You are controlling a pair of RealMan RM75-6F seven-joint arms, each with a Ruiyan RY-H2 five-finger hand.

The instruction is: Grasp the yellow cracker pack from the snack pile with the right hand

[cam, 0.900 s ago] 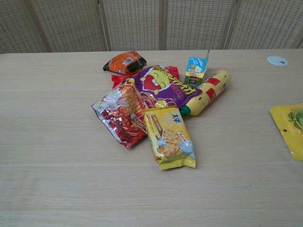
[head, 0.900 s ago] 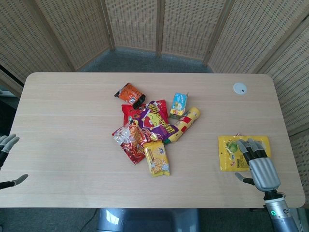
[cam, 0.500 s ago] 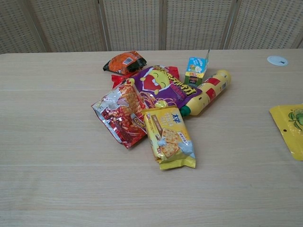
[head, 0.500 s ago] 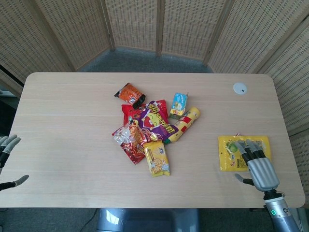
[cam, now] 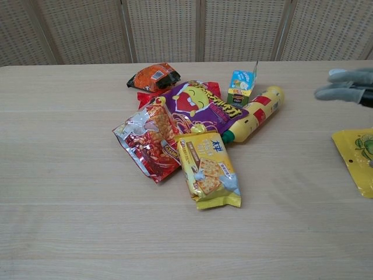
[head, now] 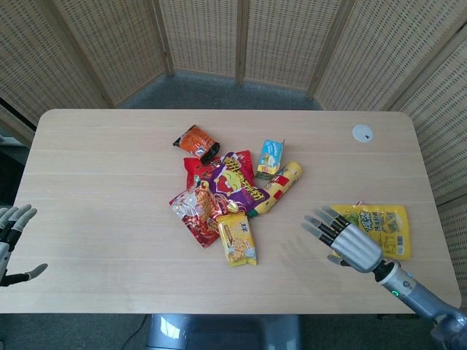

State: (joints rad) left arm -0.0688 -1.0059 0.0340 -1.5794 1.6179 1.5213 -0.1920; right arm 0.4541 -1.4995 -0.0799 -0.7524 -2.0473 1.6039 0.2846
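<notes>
The yellow cracker pack point(head: 237, 239) point(cam: 209, 170) lies flat at the near edge of the snack pile, its top end resting on the edges of the red and purple bags. My right hand point(head: 343, 238) point(cam: 345, 87) hovers to the right of the pile, empty, with its fingers spread and pointing left toward the snacks. A wide gap of bare table separates it from the cracker pack. My left hand point(head: 11, 232) stays at the table's left edge, fingers apart and holding nothing.
The pile also holds a red bag point(head: 193, 212), a purple bag point(head: 237, 181), an orange pack point(head: 196, 141), a small juice box point(head: 271, 157) and a yellow tube point(head: 281, 185). A yellow flat pouch point(head: 378, 224) lies by itself at the right. A white disc point(head: 362, 133) sits far right.
My right hand has moved from above the yellow flat pouch and swung left toward the pile, now showing in the chest view. The snacks have not moved.
</notes>
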